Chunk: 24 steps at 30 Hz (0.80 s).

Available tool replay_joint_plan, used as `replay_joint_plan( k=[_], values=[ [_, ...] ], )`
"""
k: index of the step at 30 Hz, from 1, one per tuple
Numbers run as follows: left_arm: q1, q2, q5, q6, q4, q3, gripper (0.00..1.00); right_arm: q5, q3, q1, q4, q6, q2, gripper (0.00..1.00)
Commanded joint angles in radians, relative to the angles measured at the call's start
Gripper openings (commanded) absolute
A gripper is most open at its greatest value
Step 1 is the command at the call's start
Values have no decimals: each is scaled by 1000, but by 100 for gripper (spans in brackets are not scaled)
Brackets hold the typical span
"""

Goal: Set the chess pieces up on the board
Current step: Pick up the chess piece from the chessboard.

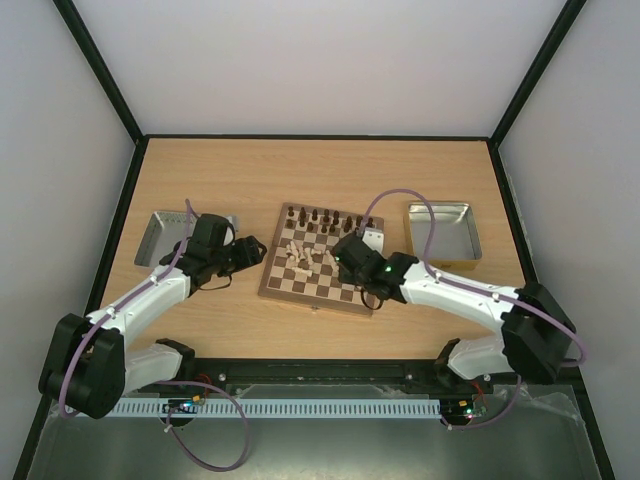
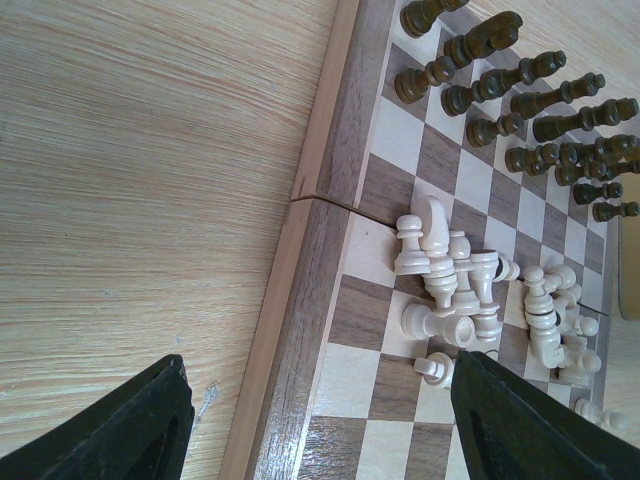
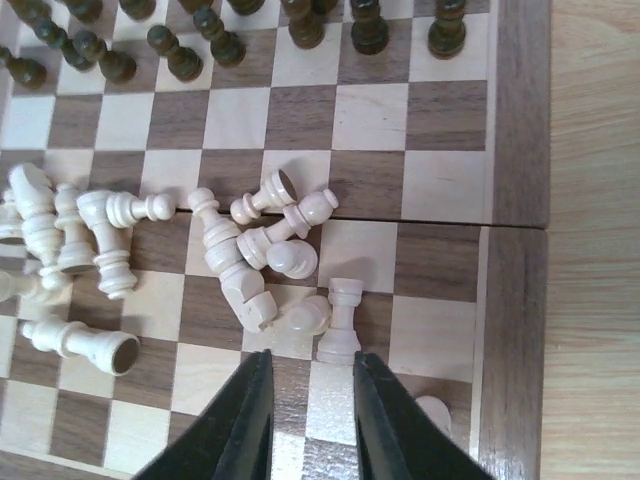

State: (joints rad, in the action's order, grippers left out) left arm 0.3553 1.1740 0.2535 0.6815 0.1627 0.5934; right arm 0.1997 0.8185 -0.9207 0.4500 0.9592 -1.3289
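Ok so, starting closest in: the right hand (image 3: pixel 310 365) hangs low over the near right part of the chessboard (image 3: pixel 520 150), fingers a little apart with nothing between them, so it's gripping zilch. Just ahead of its tips is a cream rook (image 3: pixel 340 322), right up against a fallen rounded piece on its left. I can't tell if the rook is standing or tipped. Another pale piece peeks out beside the right finger, mostly hidden. The left hand (image 2: pixel 320 365) is parked over the board's left border, spread wide and empty, with one finger out over the table (image 2: pixel 150 150). Mid-board, the rest of the cream pieces (image 3: pixel 250 260) lie in a tangled heap along the fold line, while the dark pieces (image 3: pixel 300 25) stand lined up in the two far rows, so I'd call this roughly half done. My take on the step: go for that rook since it's at the edge of the pile. Open wider before dropping, straddle the narrow stem, and come straight down so the neighbours don't get swept. Lift clear of the heap, carry it to a near back-row square, and only let go once the base sits flat. The grey trays (image 1: pixel 443 232) sit on the table, one off each side of the board.
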Motion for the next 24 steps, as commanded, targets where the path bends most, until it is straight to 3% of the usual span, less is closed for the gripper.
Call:
replay_joint_plan(
  k=[1,8,16,24],
  values=[
    [7,-17,-11,-2,5,-7,72,18,40,-3,47,-1,-82,18],
    [7,-18,-15,-5,11,-7,72,-6,61,-3,40,-21,-157,11],
    [7,-5,-12,-3,3,-2,72,-7,71,-3,27,-43,-194,21],
    [7,0,-11,-6,4,6,72,15,90,-3,20,-53,-239,20]
  ],
)
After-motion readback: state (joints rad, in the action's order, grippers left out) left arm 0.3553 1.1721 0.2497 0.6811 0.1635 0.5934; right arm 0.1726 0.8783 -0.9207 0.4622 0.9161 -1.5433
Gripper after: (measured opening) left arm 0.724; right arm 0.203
